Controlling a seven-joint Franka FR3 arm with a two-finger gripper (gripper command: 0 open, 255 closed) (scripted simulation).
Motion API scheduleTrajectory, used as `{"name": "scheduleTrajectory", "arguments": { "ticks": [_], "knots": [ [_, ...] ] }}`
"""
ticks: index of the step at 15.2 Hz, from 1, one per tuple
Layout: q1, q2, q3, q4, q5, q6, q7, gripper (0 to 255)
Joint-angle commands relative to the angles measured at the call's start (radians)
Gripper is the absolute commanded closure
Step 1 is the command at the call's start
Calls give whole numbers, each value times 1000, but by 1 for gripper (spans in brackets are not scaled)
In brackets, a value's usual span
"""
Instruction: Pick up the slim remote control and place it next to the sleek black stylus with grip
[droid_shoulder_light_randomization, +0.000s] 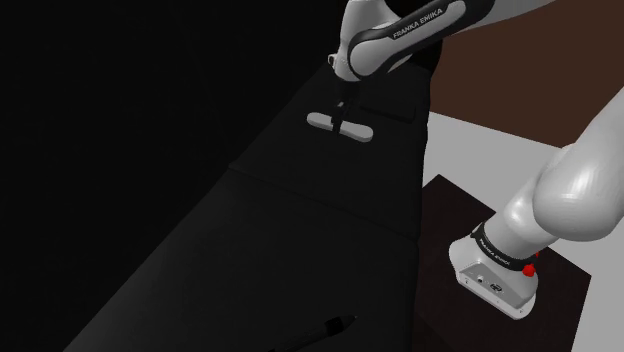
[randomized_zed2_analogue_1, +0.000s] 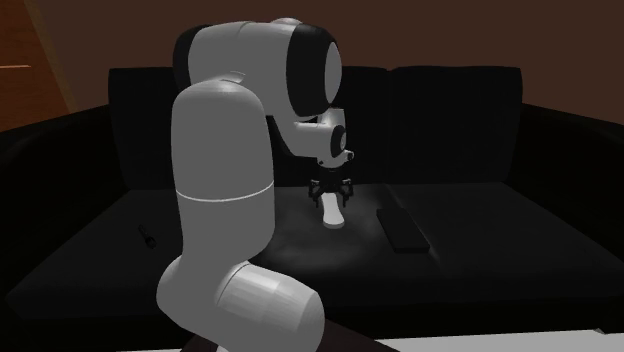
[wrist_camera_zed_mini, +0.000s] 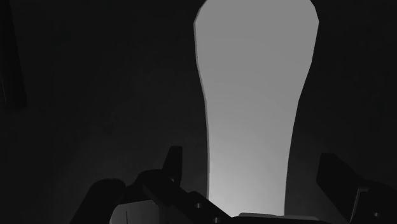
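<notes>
Hovering right over the pale grey remote (droid_shoulder_light_randomization: 338, 124) on the black sofa seat (droid_shoulder_light_randomization: 300, 220) is the gripper (droid_shoulder_light_randomization: 344, 106), fingers spread apart, straddling it without touching; black stylus (droid_shoulder_light_randomization: 338, 325) lies well apart

You see dim renders: the black sofa (randomized_zed2_analogue_1: 480, 210) swallows nearly all detail, with only a faint glow on its seat around the pale remote (wrist_camera_zed_mini: 254, 95). The arm (randomized_zed2_analogue_1: 220, 190) over the sofa is softly lit, the brightest thing.
</notes>
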Motion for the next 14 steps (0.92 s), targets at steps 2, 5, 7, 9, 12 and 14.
{"name": "scheduleTrajectory", "arguments": {
  "ticks": [2, 5, 7, 9, 12, 14],
  "knots": [
    [-1, 9, -1, -3, -1, 13, 0, 0],
    [-1, 9, -1, -3, -1, 13, 0, 0],
    [-1, 9, -1, -3, -1, 13, 0, 0],
    [-1, 9, -1, -3, -1, 13, 0, 255],
    [-1, 9, -1, -3, -1, 13, 0, 255],
    [-1, 9, -1, -3, -1, 13, 0, 255]
  ]
}}
